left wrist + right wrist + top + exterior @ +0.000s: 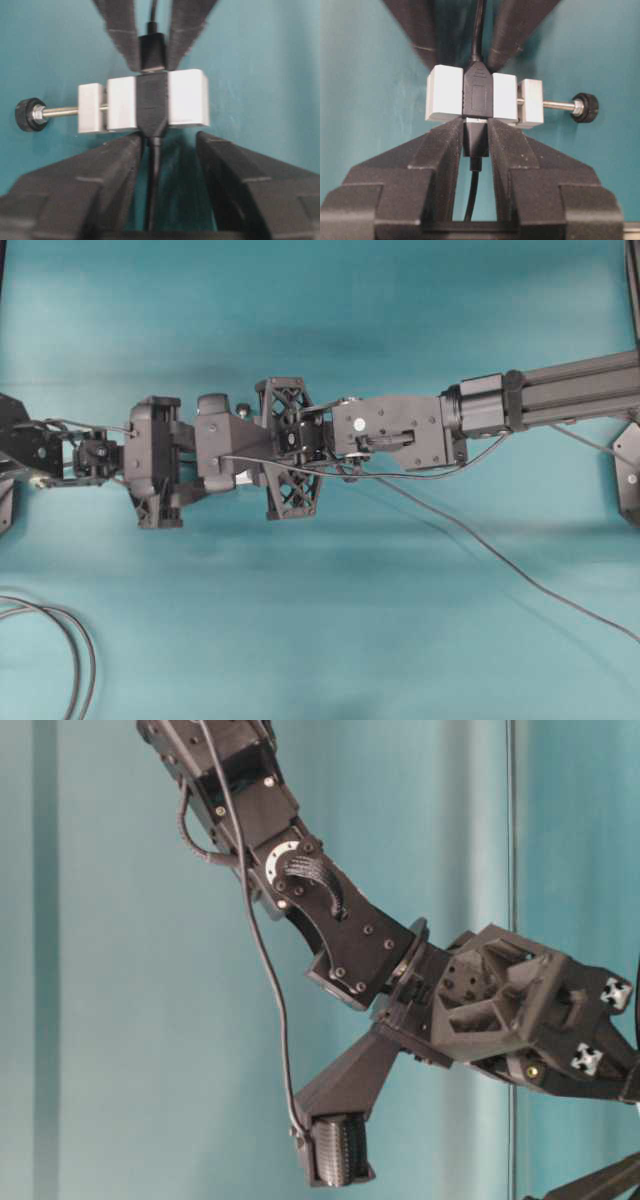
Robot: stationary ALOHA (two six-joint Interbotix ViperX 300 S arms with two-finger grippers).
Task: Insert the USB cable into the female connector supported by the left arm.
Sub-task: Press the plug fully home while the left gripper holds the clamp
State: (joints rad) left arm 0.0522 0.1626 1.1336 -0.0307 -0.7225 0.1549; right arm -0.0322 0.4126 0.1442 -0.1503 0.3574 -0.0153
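The right gripper (476, 131) was clamped on the USB cable (476, 140) plug, seated in the female connector (445, 92) right at its fingertips. The left gripper (167, 142) sat spread apart, its 2 fingers (120, 155) off the block.

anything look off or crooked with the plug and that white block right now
Nothing stands out. The USB cable's plug lines up straight with the female connector and meets its black socket squarely. The right gripper pinches the plug; the left gripper's fingers stand apart beside the block's cable.
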